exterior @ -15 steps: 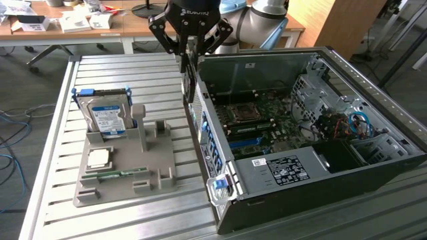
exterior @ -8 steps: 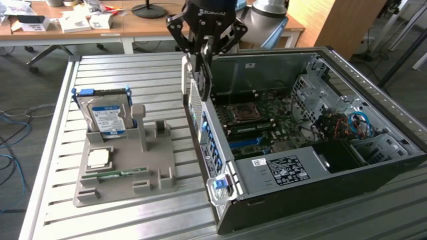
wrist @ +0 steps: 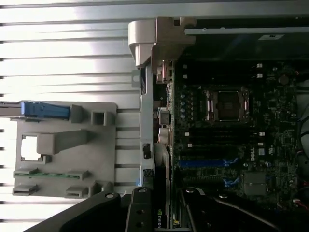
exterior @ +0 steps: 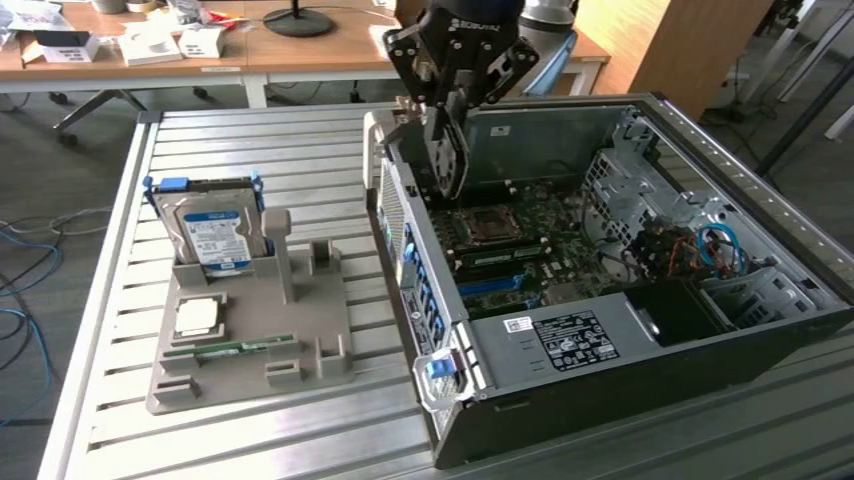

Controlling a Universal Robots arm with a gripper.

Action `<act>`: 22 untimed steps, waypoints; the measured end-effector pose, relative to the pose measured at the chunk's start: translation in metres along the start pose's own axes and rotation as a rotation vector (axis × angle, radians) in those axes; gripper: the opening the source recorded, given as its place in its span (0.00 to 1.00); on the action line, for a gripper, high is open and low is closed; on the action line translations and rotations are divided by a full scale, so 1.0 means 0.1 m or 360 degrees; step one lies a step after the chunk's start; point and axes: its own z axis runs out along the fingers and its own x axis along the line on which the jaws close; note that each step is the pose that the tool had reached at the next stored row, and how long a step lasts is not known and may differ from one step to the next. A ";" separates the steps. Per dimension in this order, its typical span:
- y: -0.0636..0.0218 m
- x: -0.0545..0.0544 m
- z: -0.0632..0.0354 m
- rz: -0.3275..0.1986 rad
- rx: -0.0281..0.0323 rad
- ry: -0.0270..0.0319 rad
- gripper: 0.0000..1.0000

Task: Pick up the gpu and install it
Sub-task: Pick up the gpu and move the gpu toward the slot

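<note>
Dark gpu (exterior: 447,165) in gripper (exterior: 451,105), edge-on over mobo (exterior: 534,235) — close beside case wall (exterior: 398,250)

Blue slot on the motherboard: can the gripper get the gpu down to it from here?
Probably yes. The case lies open, the gripper holds the gpu above the board, and nothing visible lies over the blue slot.
</note>
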 end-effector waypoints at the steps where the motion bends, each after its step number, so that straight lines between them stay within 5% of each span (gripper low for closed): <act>1: 0.002 -0.05 -0.002 0.0000 -0.00008 0.00001 0.26; 22: 0.034 -0.80 -0.030 -0.0074 -0.00165 0.00076 0.26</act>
